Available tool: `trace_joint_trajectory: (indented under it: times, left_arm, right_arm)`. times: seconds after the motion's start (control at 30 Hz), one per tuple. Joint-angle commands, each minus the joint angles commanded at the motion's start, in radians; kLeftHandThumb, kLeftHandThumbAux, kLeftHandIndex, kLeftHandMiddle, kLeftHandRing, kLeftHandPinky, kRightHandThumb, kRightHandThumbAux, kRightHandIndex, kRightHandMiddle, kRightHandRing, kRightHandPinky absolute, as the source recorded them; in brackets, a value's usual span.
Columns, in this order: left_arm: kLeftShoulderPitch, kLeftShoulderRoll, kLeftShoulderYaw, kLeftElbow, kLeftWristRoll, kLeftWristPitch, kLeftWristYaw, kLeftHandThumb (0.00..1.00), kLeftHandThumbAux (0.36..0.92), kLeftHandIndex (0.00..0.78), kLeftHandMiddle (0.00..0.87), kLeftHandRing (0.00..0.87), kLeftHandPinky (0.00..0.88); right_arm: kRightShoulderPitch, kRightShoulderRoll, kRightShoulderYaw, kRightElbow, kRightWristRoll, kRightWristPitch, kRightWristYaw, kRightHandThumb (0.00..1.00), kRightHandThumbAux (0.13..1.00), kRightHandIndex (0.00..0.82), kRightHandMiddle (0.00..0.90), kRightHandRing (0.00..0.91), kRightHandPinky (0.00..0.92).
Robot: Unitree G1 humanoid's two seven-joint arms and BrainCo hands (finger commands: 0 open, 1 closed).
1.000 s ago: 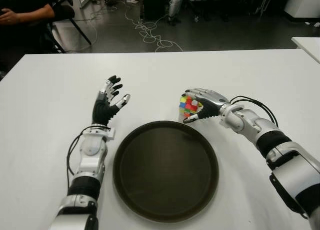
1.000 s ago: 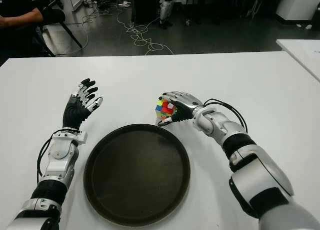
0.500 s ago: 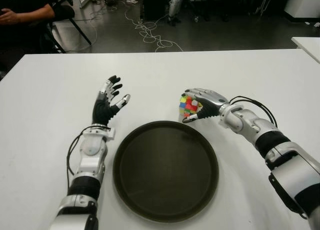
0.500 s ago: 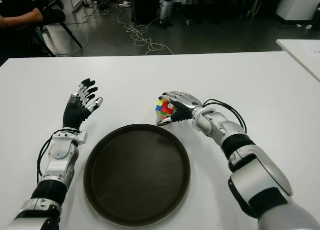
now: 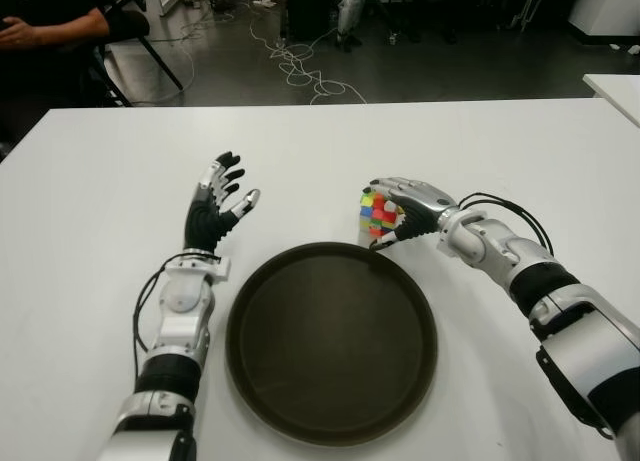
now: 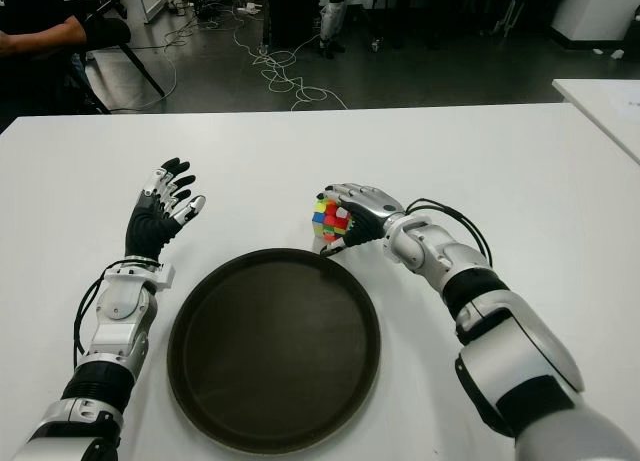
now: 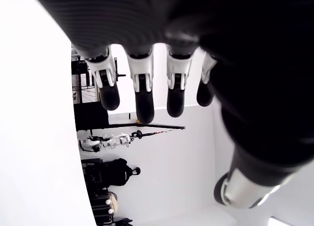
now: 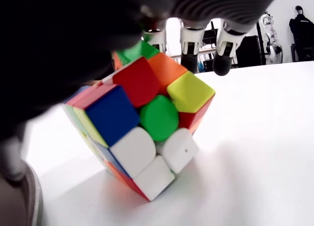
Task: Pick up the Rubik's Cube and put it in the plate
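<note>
Rubik's Cube [image 5: 379,214] in right hand's [image 5: 408,207] grasp beside bare plate [image 5: 330,343]; left hand [image 5: 213,210] spread

Multicoloured Rubik's Cube [image 5: 379,212], tilted, just beyond the dark round plate [image 5: 331,342].

A big white table [image 5: 90,281] holds 1 round dark plate [image 5: 331,343]. Just behind the plate's far right rim is the Rubik's Cube [image 5: 379,215], tipped up, and 1 corner seems to touch the table. Nothing is inside the plate.

Cube [image 5: 380,214] (tilted) behind plate [image 5: 330,341]
</note>
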Motion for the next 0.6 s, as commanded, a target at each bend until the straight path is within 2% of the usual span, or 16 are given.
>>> trace_joint_trajectory:
  times: [0.17,0.6]
  left_arm:
    - [0.002,-0.003,0.002,-0.005,-0.01,0.002,-0.007,0.028,0.76,0.075,0.149,0.132,0.11]
    - [0.007,-0.006,0.001,-0.021,-0.01,0.021,-0.002,0.043,0.747,0.068,0.14,0.117,0.098]
  right_arm:
    - [0.003,0.006,-0.013,0.003,0.016,0.014,0.021,0.0,0.551,0.0,0.0,0.015,0.073]
    - [0.009,0.014,-0.025,0.014,0.022,0.015,0.003,0.0,0.593,0.0,0.001,0.052,0.118]
